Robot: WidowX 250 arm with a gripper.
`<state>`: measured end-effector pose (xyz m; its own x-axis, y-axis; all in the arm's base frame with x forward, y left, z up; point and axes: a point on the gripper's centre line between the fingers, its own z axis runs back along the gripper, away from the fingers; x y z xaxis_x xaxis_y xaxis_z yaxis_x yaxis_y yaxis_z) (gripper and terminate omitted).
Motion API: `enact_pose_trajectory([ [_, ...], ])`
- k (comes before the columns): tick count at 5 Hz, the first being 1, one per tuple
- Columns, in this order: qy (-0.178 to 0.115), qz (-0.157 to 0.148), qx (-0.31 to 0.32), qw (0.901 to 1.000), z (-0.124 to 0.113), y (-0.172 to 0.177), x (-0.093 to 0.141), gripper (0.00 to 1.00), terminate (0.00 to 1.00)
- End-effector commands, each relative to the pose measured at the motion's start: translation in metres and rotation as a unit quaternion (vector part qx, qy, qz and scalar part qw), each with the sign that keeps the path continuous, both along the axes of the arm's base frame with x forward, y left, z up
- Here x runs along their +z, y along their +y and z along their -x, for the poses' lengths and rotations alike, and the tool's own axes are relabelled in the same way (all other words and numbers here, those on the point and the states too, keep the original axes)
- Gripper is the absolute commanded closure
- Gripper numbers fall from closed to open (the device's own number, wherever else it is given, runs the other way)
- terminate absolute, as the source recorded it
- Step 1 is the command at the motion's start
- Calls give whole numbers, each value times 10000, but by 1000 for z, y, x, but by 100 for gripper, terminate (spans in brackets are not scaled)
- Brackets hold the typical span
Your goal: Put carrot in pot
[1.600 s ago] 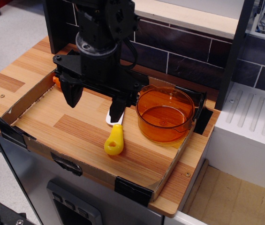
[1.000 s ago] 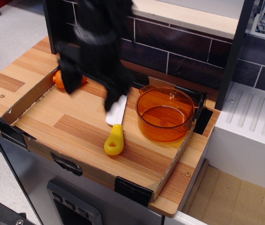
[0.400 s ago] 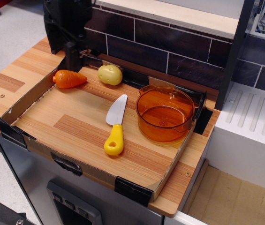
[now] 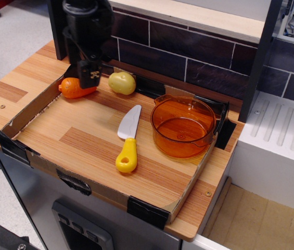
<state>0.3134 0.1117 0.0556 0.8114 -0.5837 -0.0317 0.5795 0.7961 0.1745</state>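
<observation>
Observation.image: knife [image 4: 128,139] lies between carrot [image 4: 73,88], pot [image 4: 183,127].

- Matt black plastic: pincer [image 4: 90,73].
- Just under pincer: carrot [image 4: 73,88], smooth glossy orange plastic.
- Well right of pincer: pot [image 4: 182,126], clear glossy amber plastic.
- Below pincer: striped wood-grain tabletop [image 4: 79,136], satin; brown cardboard rim [image 4: 28,109], black-taped corners.
</observation>
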Motion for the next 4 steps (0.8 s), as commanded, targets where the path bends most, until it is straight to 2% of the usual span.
enact_pose_trajectory([
  [1, -236, -104, -68, 9996, -25, -7, -1, 0, 0],
  [4, -119, -201, -72, 9997, -25, 6, -14, 0, 0],
])
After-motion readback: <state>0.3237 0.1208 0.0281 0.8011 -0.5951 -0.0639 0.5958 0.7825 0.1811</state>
